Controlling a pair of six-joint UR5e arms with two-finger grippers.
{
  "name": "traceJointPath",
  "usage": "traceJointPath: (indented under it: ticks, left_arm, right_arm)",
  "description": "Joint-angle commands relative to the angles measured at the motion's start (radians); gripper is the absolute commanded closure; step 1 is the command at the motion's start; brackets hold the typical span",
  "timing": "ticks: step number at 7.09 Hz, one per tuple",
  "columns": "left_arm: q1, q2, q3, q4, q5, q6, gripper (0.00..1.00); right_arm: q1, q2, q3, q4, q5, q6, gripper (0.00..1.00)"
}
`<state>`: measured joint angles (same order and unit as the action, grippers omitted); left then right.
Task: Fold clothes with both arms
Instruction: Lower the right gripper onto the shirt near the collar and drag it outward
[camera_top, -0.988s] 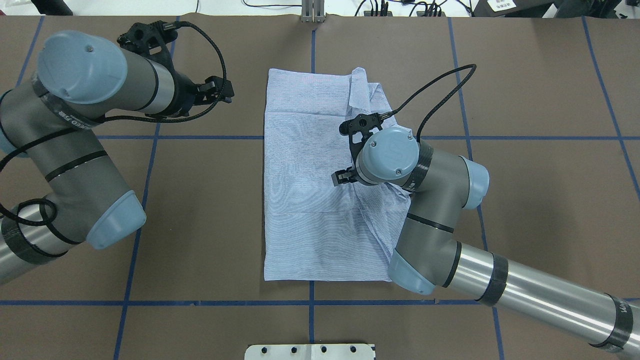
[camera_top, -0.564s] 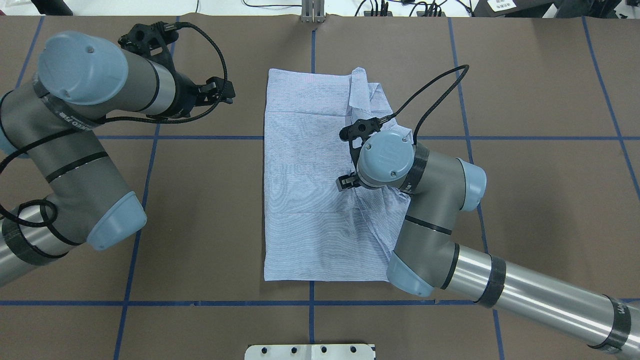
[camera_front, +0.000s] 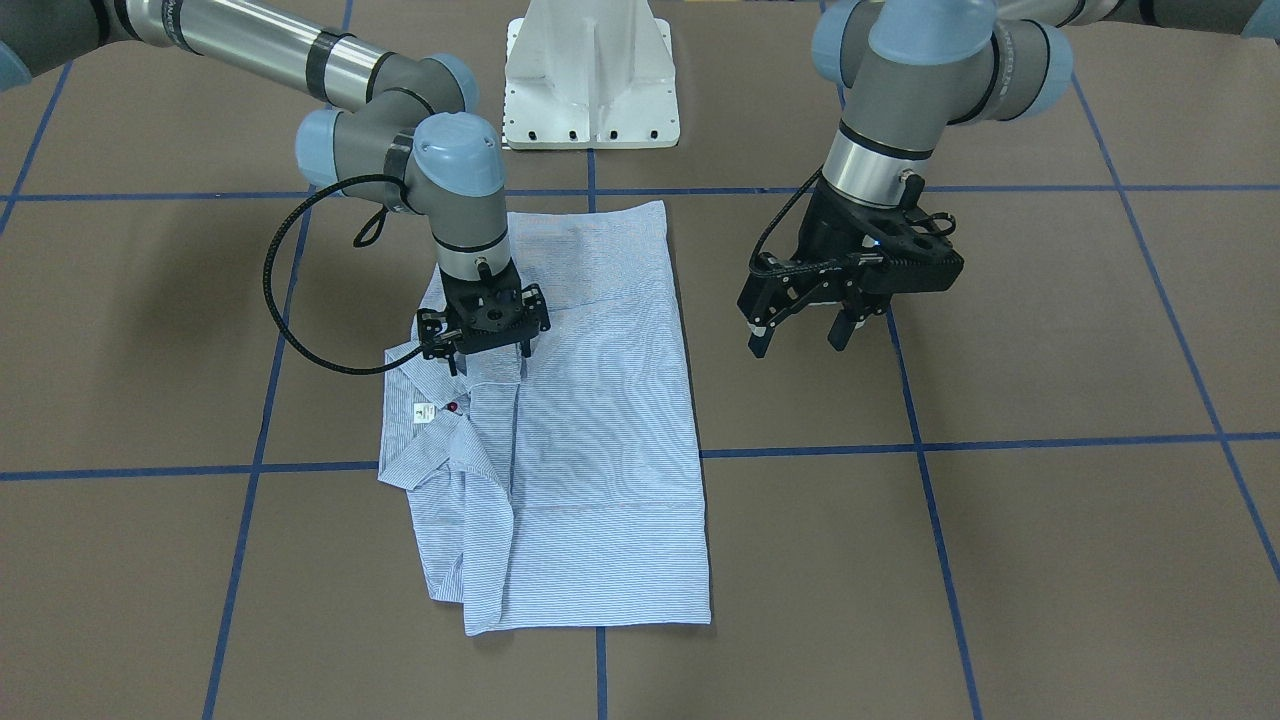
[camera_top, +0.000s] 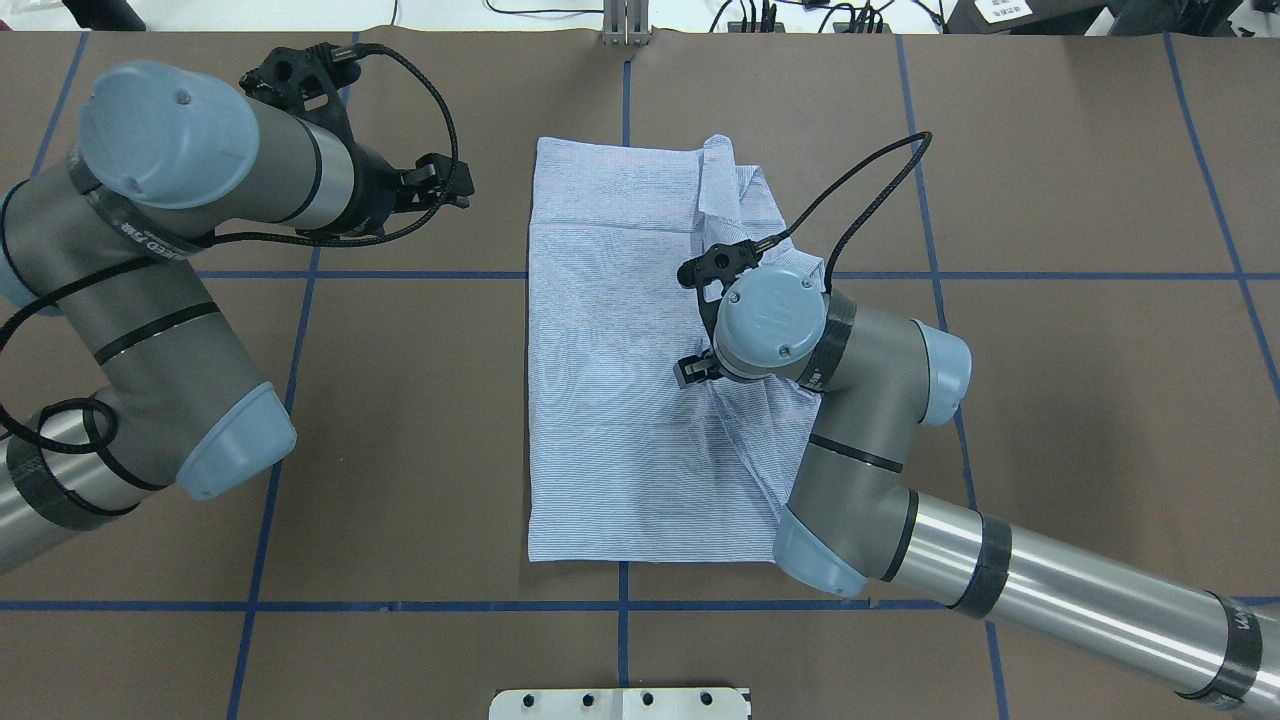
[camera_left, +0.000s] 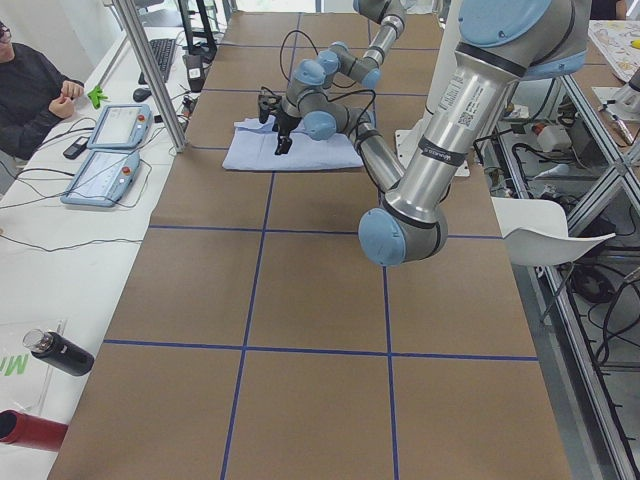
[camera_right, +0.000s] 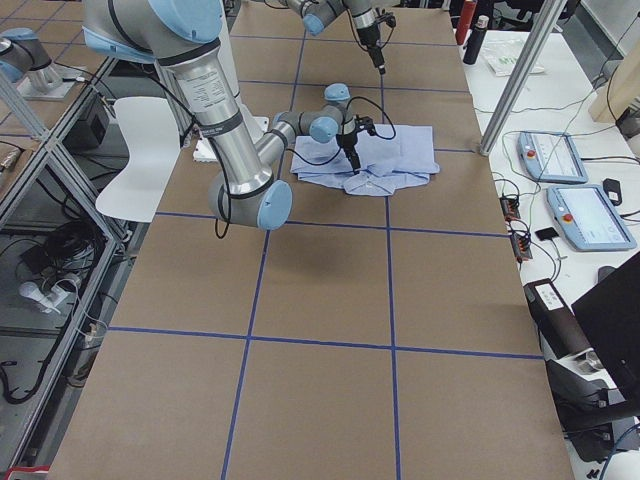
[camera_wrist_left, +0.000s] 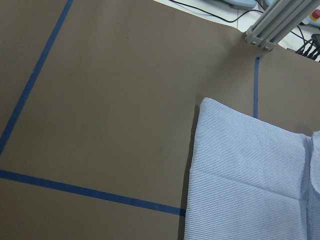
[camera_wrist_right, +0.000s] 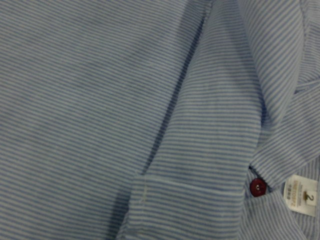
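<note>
- Jaws of the right gripper (camera_front: 488, 356) stand spread, tips down on the shirt (camera_front: 600, 450) just beside the collar (camera_front: 425, 455); they clamp nothing that I can see.
- Closing here probably pinches several layers at the front fold by the red button (camera_wrist_right: 257, 187) and neck label (camera_wrist_right: 301, 195). A lift could then drag the whole folded stack or pull the fold open.
- Its black cable (camera_front: 285, 300) loops low beside the collar. A sweep across the cloth might snag that raised edge.
- Left gripper (camera_front: 796, 346) hangs with fingers apart over bare table (camera_front: 1000, 550), near the shirt's straight edge but off the cloth. Nothing pins that side, so a one-armed pull would likely slide the shirt.
- The shirt lies as a rough rectangle at mid-table, with the collar side lumpier and less square than the other.
- Open brown surface surrounds it on all sides. The white pedestal (camera_front: 590, 80) sits apart from the robot-side hem, and the side views show people and gear only off the table.
</note>
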<state>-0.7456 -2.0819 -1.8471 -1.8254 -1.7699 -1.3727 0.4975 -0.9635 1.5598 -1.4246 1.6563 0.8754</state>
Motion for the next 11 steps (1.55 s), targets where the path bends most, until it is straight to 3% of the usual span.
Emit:
traceJointPath:
  ticks: [1,7,11]
  left_arm:
    - [0.002,-0.004,-0.001,0.000,0.000,0.000,0.00]
    - [0.005,-0.010,-0.003,-0.002,0.001,-0.020,0.00]
    - [0.012,-0.033,-0.014,0.002,0.001,-0.040,0.00]
  right_arm:
    - [0.025,-0.012,0.000,-0.005,0.005,-0.038,0.00]
    - [0.128,-0.069,0.026,-0.008,0.077,-0.143,0.00]
    - [0.139,-0.268,0.204,-0.008,0.106,-0.158,0.00]
